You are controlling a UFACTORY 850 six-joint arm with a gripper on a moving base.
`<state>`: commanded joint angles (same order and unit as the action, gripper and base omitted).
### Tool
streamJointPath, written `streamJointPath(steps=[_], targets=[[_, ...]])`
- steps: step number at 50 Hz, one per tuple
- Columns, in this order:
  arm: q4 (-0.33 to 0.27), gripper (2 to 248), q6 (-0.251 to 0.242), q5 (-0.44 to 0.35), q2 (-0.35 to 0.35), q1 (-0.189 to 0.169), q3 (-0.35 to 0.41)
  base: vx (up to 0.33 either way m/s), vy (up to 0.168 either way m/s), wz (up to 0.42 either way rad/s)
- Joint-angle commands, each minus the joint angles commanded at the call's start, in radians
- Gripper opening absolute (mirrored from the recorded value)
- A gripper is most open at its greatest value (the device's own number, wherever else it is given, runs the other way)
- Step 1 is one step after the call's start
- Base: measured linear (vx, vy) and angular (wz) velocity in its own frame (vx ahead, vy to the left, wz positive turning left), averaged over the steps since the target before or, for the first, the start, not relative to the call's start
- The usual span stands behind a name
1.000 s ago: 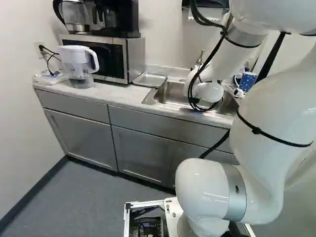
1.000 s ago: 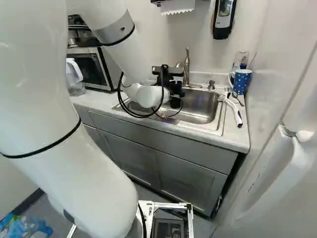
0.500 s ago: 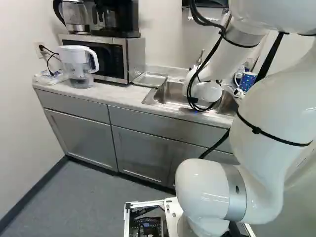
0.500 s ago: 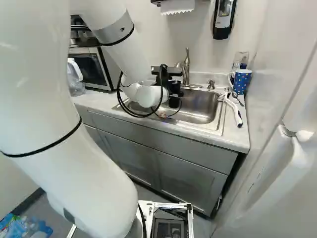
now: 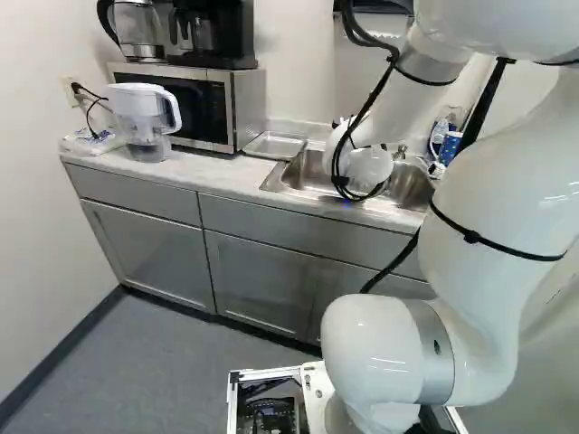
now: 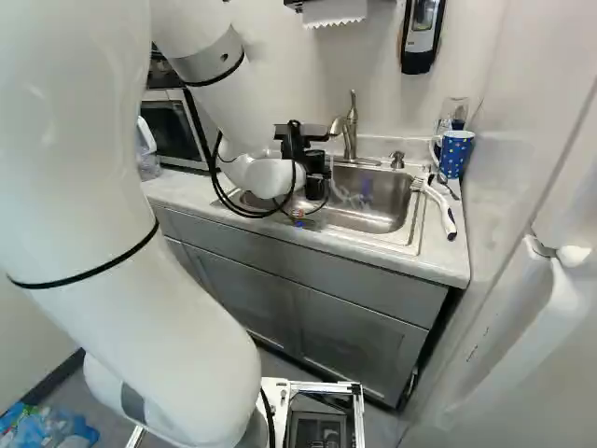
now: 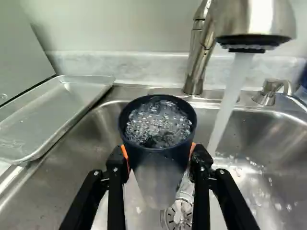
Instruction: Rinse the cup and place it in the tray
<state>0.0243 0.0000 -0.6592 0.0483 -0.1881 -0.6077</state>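
In the right base view my black gripper is over the sink, left of the running stream. From the wrist view, the gripper is shut on the dark cup, an orange pad at either side. The cup stands upright, open end up, with bubbly water near its rim. Water falls from the faucet beside the cup, not into it. The metal tray lies at the sink's other side, on the counter left of the sink in the left base view.
A soap dispenser, a blue dotted mug and a white brush are right of the faucet. Left of the tray stand a microwave and a water pitcher. The sink's rim and backsplash are close around the gripper.
My arm has shifted left in both base views, carrying the cup away from the faucet. The falling water now shows in the right base view. The base has not moved.
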Motion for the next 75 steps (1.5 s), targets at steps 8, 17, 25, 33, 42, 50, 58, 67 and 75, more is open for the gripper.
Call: streamJointPath(steps=[8,17,25,33,42,50,58,67,75], targets=[[0.0,125,0.0,0.0,0.009,0.027,-0.009,0.0,0.0,0.0],[0.0,125,0.0,0.0,0.019,0.057,-0.022,0.0,0.0,0.0],[0.0,125,0.0,0.0,0.025,0.081,-0.041,0.0,0.0,0.0],[0.0,125,0.0,0.0,0.036,0.1,-0.072,0.0,0.0,0.0],[0.0,125,0.0,0.0,0.055,0.113,-0.112,0.0,0.0,0.0],[0.0,125,0.0,0.0,0.073,0.121,-0.15,0.0,0.0,0.0],[0.0,125,0.0,0.002,0.086,0.128,-0.183,0.0,0.0,0.0],[0.0,125,0.0,0.013,0.082,0.129,-0.199,0.0,0.0,0.0],[0.0,125,0.0,0.028,0.068,0.129,-0.202,0.0,0.0,0.0]])
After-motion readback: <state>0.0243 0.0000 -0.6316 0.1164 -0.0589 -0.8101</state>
